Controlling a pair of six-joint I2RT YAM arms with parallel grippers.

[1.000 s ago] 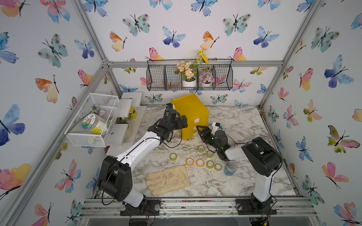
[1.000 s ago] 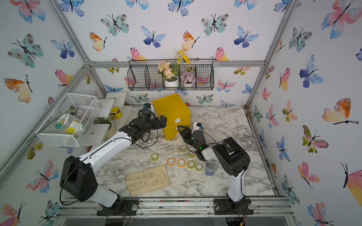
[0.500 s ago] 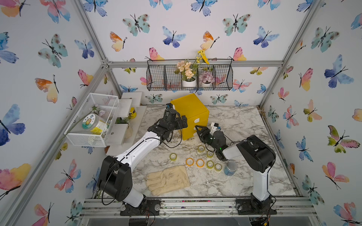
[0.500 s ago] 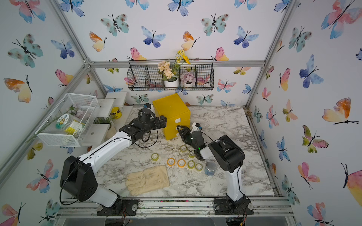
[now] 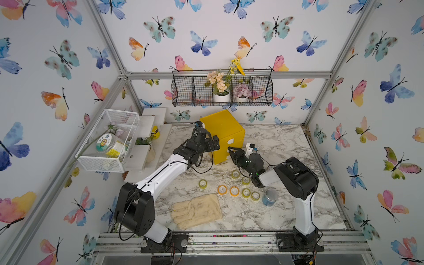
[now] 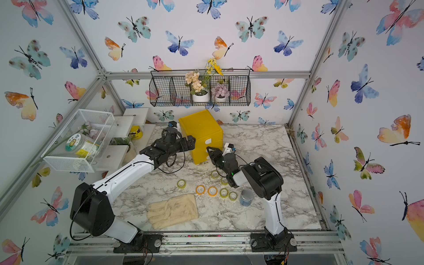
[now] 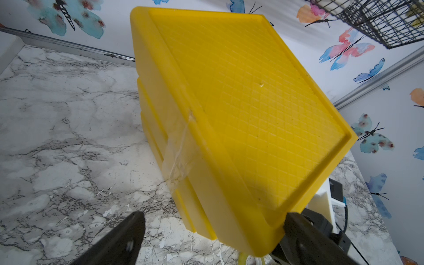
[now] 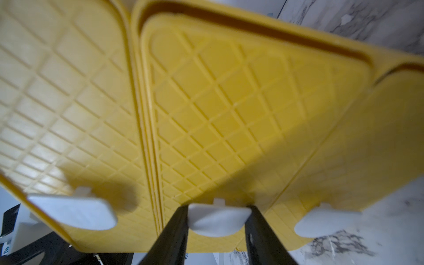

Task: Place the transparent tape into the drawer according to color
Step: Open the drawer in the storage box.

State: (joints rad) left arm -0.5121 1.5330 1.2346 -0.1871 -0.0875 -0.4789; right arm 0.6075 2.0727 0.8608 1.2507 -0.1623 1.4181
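The yellow drawer cabinet (image 5: pixel 221 128) (image 6: pixel 199 128) stands at the back of the marble table. My right gripper (image 8: pixel 219 213) (image 5: pixel 230 151) is closing on the middle white drawer handle (image 8: pixel 219 221), a finger on each side of it. The drawer front (image 8: pixel 229 114) looks shut. My left gripper (image 7: pixel 214 218) (image 5: pixel 214 142) is open and straddles the cabinet's upper near corner; one finger (image 7: pixel 128 238) hangs over bare marble. Transparent tape rings lie in front: yellow-green ones (image 5: pixel 203 183) (image 5: pixel 246 192) and two orange ones (image 5: pixel 222 189) (image 5: pixel 234 191).
A cream glove (image 5: pixel 197 211) lies near the front edge. A blue-grey tin (image 5: pixel 270 197) stands by the right arm's base link. A white wire basket (image 5: pixel 107 140) and white shelves sit at the left. A black wire shelf (image 5: pixel 221 91) with flower pots hangs on the back wall.
My right gripper has reached the cabinet front and is closing on the middle handle. The left arm and the tape rings have not moved.
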